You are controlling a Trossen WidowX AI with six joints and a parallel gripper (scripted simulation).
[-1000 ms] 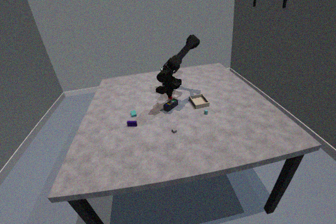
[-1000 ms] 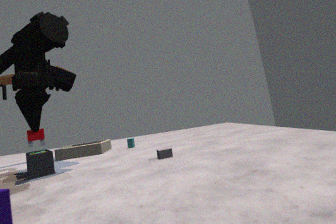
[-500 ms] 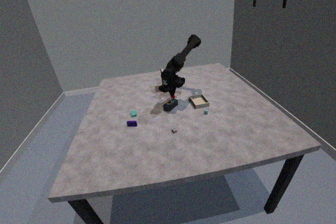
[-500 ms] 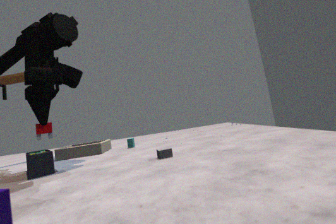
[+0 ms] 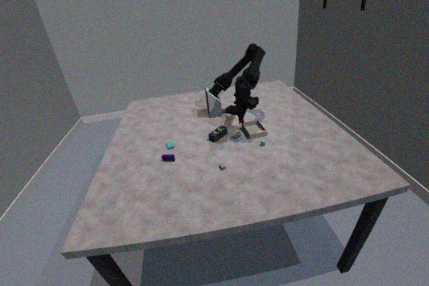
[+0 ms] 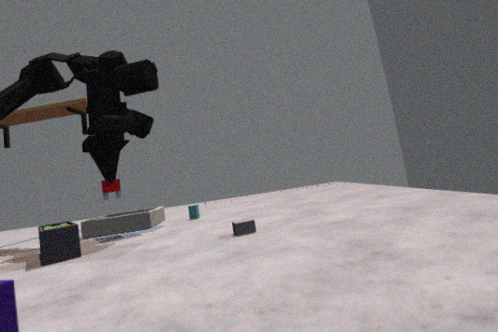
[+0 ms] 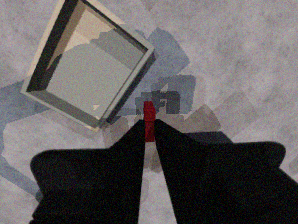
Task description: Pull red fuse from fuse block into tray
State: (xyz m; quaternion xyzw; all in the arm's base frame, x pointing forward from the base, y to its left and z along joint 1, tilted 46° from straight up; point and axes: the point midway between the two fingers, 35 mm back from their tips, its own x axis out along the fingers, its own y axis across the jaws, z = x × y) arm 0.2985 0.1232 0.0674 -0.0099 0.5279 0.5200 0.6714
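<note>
The red fuse (image 6: 110,186) is held clamped in the gripper (image 6: 109,181), raised just beside the tray (image 7: 107,117); it should be centred over the tray's interior, lowered, then released.

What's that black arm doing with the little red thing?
The black robot arm's gripper is shut on a small red fuse and holds it in the air, clear of the dark fuse block it belongs to. The fuse hangs near the edge of the shallow beige tray, not yet over its middle. It has not been let go.
</note>
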